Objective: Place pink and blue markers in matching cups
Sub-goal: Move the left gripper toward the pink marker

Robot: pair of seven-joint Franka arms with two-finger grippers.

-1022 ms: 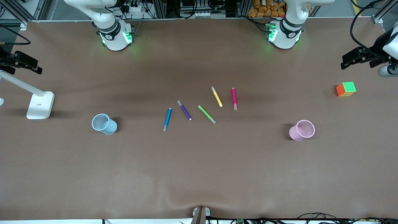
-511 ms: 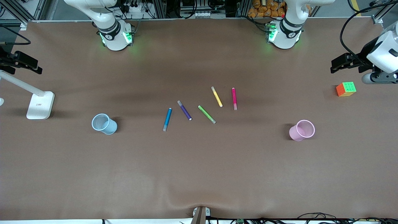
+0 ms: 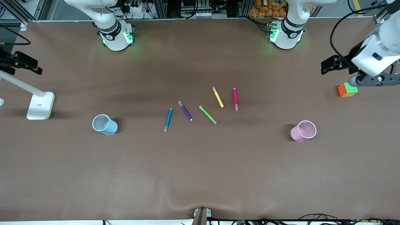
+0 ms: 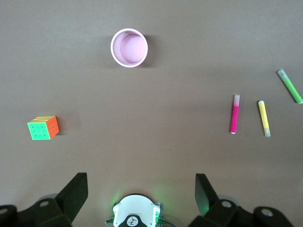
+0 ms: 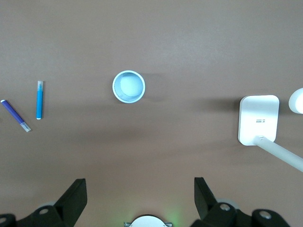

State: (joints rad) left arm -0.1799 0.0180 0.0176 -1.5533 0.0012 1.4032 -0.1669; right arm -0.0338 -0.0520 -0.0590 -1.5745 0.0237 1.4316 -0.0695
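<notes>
- Yellow marker point(image 3: 217, 97) lies just beside pink marker point(image 3: 235, 98); you get bare surface point(image 3: 200, 172) toward pink cup point(image 3: 303, 130).
- Purple marker point(image 3: 185, 110) crowds blue marker point(image 3: 168, 119); blue cup point(image 3: 104, 124) side open.

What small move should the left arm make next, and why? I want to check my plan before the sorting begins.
Probably bring the left hand, open and empty above the table near the cube, over to the pink marker. It lies flat beside the yellow marker, outside the upright pink cup. The right hand waits, open.
</notes>
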